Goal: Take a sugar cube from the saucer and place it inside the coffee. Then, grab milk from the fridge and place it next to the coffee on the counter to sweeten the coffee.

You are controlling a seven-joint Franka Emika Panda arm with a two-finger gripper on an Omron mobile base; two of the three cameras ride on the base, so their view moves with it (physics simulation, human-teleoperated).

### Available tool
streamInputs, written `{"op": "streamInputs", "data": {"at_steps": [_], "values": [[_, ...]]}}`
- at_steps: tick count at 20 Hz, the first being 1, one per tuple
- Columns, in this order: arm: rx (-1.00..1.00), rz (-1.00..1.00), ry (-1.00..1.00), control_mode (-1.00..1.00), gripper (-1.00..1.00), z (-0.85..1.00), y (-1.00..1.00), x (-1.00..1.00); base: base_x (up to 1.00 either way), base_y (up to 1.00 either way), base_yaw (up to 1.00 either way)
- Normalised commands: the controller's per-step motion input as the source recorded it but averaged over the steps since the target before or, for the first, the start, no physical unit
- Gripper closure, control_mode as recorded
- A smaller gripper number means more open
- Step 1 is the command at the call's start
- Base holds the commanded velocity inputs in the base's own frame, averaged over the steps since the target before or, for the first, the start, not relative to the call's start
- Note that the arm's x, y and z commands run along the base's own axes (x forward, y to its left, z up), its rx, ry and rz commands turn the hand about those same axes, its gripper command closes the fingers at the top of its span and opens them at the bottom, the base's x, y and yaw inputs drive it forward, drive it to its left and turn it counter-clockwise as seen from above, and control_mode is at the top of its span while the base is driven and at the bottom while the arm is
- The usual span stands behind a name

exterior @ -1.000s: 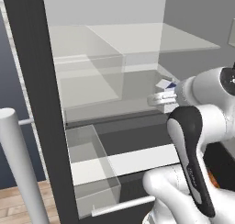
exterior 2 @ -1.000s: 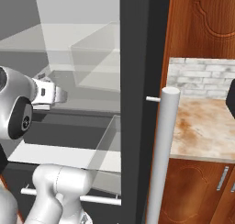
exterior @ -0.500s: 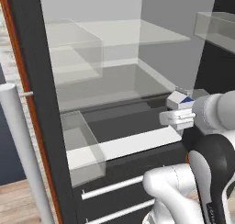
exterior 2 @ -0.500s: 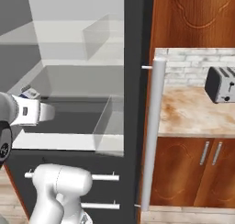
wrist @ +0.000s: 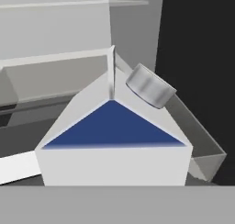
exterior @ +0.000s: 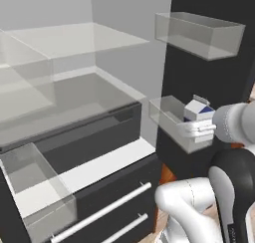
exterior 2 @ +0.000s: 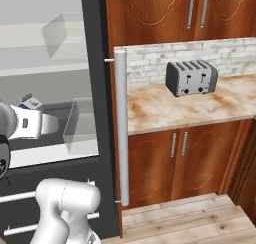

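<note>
Gripper [exterior: 198,129] clamped on milk [exterior: 198,109], carton upright, held just in front of a clear door bin [exterior: 169,112] of the open fridge [exterior: 99,112]. Finger contact partly hidden, prob. on carton sides.

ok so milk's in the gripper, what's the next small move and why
Probably carry the milk on toward the counter on the right. The gripper holds the carton in front of the open fridge, beside a door bin, so it looks lifted out. The counter with the toaster lies to the right of the fridge door; the coffee cannot be seen yet.
</note>
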Motion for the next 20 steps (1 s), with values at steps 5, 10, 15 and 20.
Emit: {"op": "streamInputs", "data": {"at_steps": [5,10,15,20], "values": [[0.0,0.0,0.0,1.0,1.0,0.0,0.0,0.0,-0.92,0.45,-0.37],[0.0,0.0,0.0,1.0,1.0,0.0,0.0,0.0,-0.43,0.71,-0.24],[0.0,0.0,0.0,1.0,1.0,0.0,0.0,0.0,-0.81,0.53,-0.21],[0.0,0.0,0.0,1.0,1.0,0.0,0.0,0.0,-0.75,0.0,-0.77]]}}
